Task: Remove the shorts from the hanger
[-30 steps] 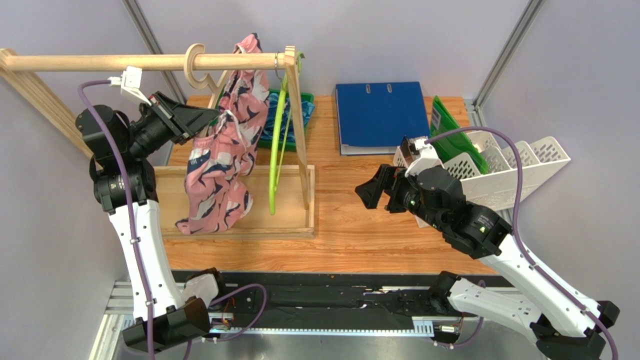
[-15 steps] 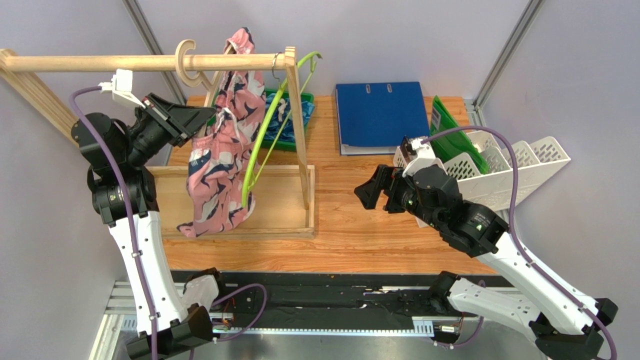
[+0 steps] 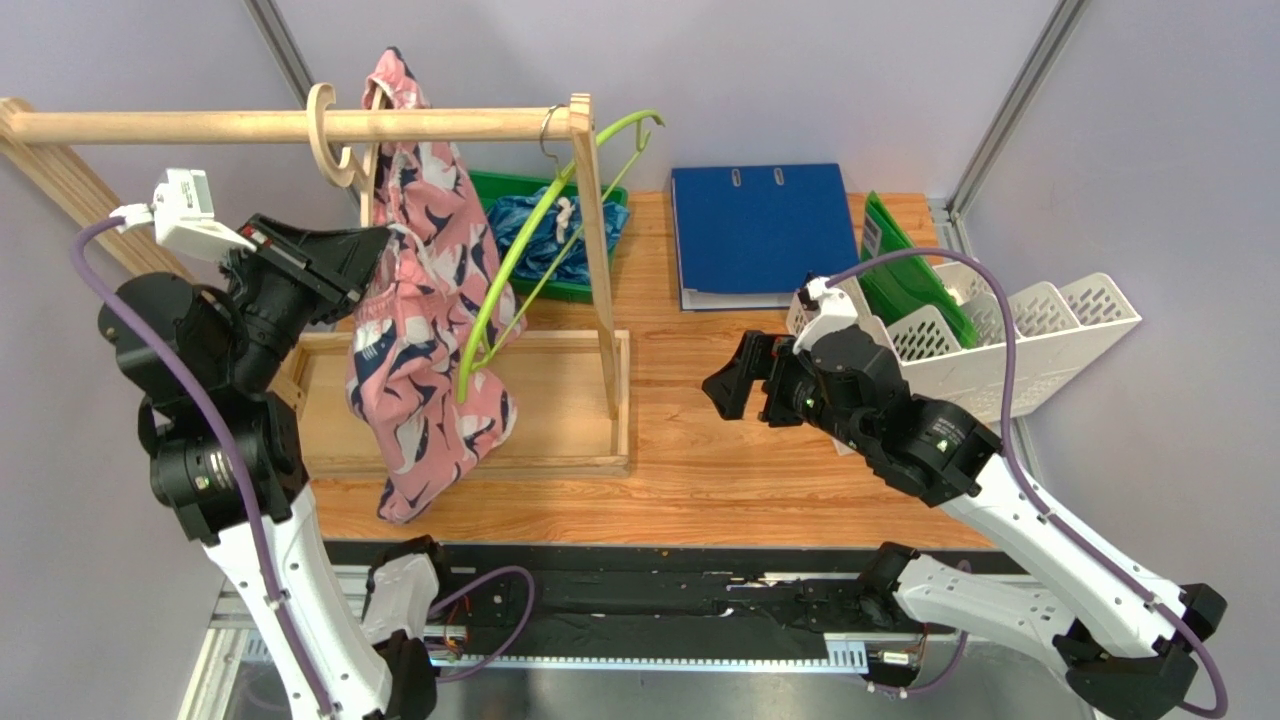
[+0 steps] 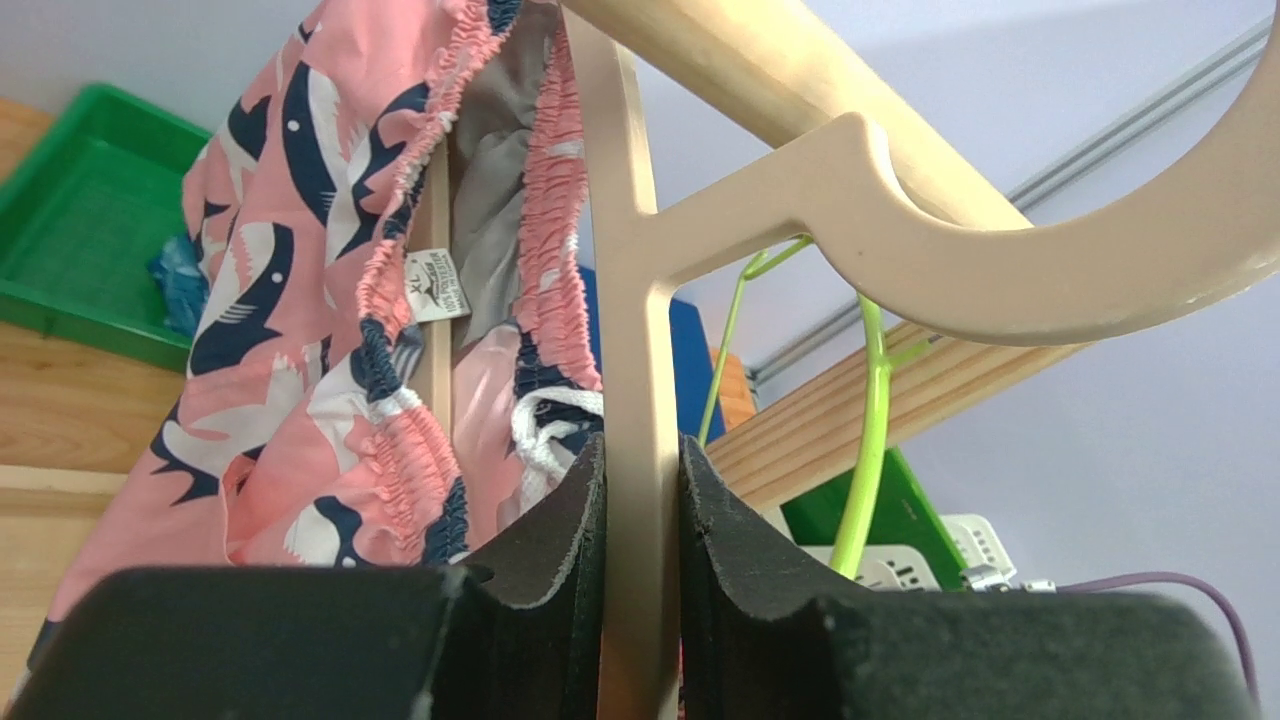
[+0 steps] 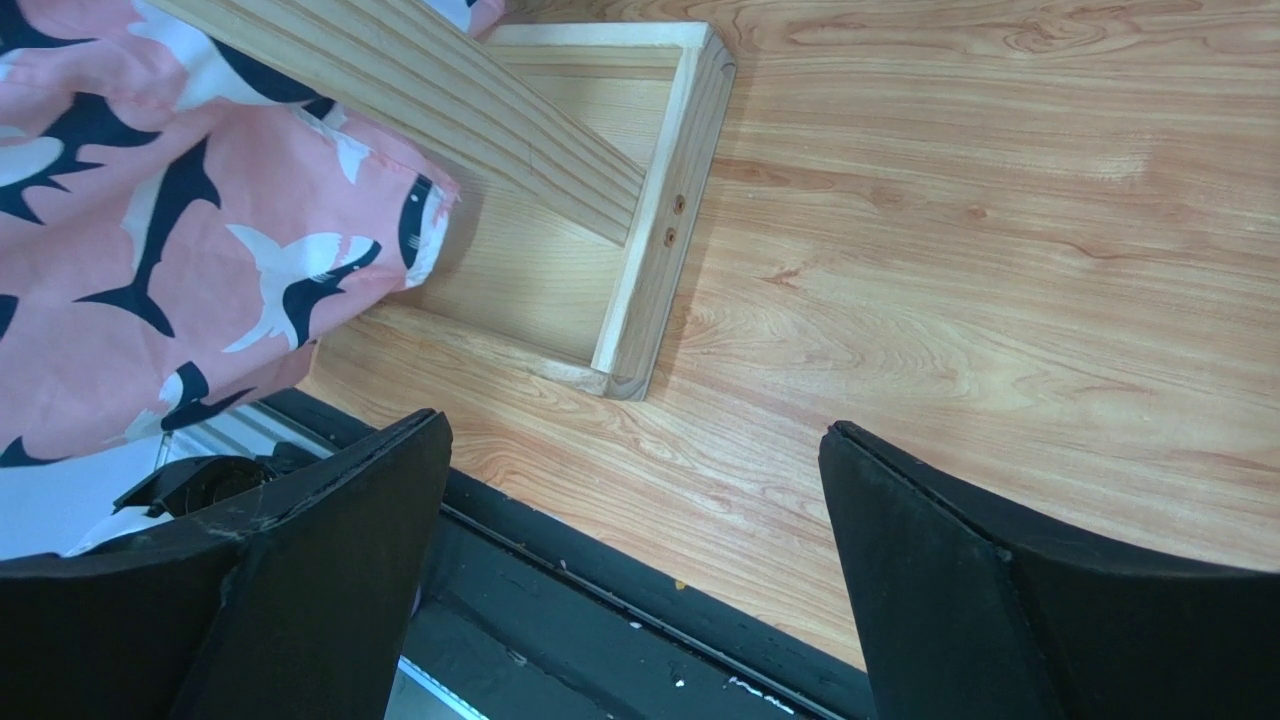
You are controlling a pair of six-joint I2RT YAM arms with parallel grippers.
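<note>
A wooden table (image 3: 751, 450) stands between pale grey walls, with both arms bolted at its near edge

Nearest, the right hand (image 5: 631, 438) hovers over bare wood right of centre, its two black fingers spread wide and holding nothing. It points left, towards the corner of a shallow wooden tray (image 3: 571, 450) that forms the foot of a clothes rack

On the left, the left hand (image 4: 639, 503) is raised high and clamped on the straight beige bar of a hanger (image 4: 631, 285), its foam pads (image 4: 549, 525) pressed on either side of the bar. The hanger's round hook (image 3: 323, 135) loops over the rack's rail (image 3: 181, 126)

The pink shorts (image 3: 421, 345), printed with dark-blue and white shapes, hang from this hanger just beside the left hand. The gathered waistband is bunched close to the left hand, and the legs drop over the tray, with the lowest hem past its front edge. A size label shows inside the waistband in the left wrist view

A green hanger (image 3: 519, 285) hangs tilted from the rail's right end, its lower end crossing the pink shorts in the top view

Farther back, a green bin (image 3: 511, 188) holds the blue shorts (image 3: 541, 225), off any hanger. To the right lie a blue binder (image 3: 759, 233) and a white file rack (image 3: 1052, 338) holding a green folder (image 3: 902, 263)
</note>
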